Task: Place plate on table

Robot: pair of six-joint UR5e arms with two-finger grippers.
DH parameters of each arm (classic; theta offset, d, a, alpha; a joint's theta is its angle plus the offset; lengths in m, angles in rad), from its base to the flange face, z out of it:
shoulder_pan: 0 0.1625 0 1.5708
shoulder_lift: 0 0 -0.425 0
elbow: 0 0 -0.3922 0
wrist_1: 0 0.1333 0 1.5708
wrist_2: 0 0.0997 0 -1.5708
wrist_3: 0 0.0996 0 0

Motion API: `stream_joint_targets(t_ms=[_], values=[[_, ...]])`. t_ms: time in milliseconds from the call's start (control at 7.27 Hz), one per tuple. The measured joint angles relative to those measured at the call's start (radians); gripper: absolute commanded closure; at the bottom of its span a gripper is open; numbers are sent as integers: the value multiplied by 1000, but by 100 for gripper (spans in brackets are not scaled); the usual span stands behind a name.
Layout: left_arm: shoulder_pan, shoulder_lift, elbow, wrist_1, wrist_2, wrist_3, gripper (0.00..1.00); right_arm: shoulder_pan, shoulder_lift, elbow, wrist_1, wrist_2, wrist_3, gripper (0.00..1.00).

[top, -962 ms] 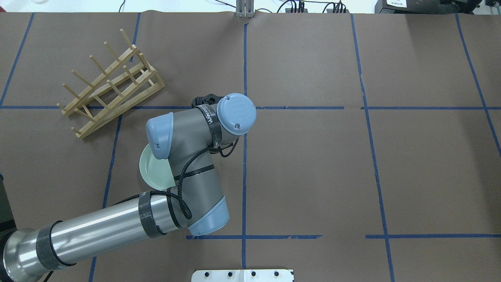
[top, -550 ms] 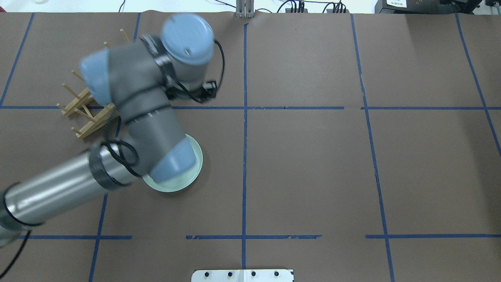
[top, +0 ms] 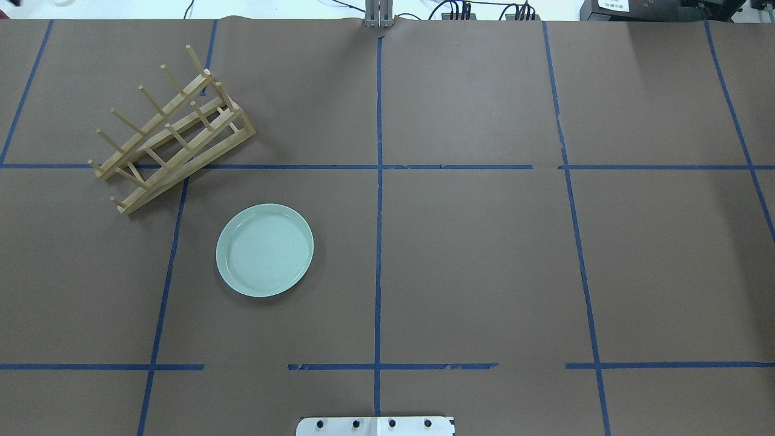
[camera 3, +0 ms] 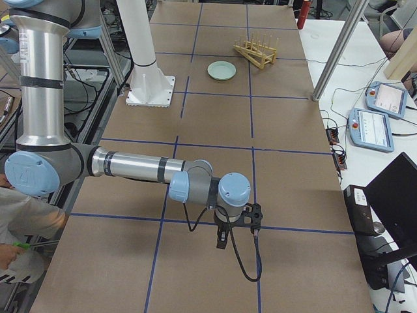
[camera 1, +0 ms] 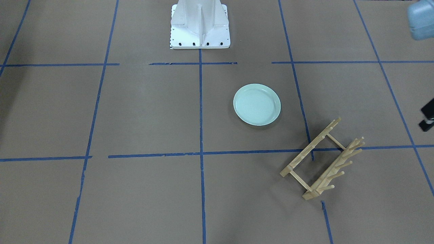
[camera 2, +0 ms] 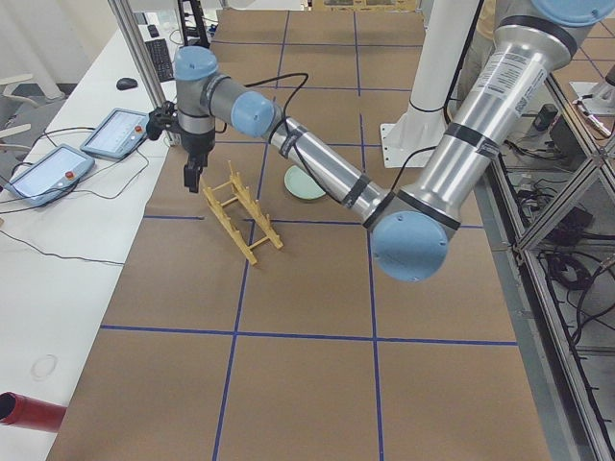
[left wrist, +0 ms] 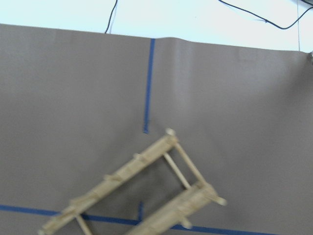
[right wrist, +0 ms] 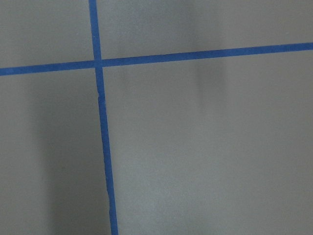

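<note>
The pale mint-green plate [top: 264, 250] lies flat and alone on the brown table [top: 484, 254], near the wooden rack; it also shows in the front view [camera 1: 257, 104]. Nothing touches it. My left gripper [camera 2: 191, 179] hangs above the table's left end, beyond the rack and away from the plate; only a dark scrap of it shows at the front view's right edge, and I cannot tell if it is open. My right gripper [camera 3: 221, 238] hangs low over the table's right end, far from the plate; I cannot tell its state.
The light wooden peg rack [top: 172, 130] stands empty, back left of the plate, and fills the bottom of the left wrist view [left wrist: 142, 196]. The white robot base [top: 375, 426] is at the near edge. Teach pendants [camera 2: 43, 173] lie beyond the table's back edge.
My left arm, over the plate a second ago, swung left across the rack and has left the overhead view. The plate now lies fully uncovered on the table.
</note>
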Motion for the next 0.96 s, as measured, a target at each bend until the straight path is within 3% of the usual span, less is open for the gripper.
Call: stream_joint_targets(t_ms=[275, 412, 688, 962], values=[[-168, 77, 216, -55, -11, 363, 0, 0, 0, -1, 0, 0, 0, 0], [-210, 143, 276, -97, -13, 429, 0, 0, 0, -1, 0, 0, 0, 0], [-233, 336, 193, -129, -48, 400, 0, 0, 0, -1, 0, 0, 0, 0], [-235, 440, 86, -130, -112, 377, 0, 0, 0, -1, 0, 0, 0, 0]])
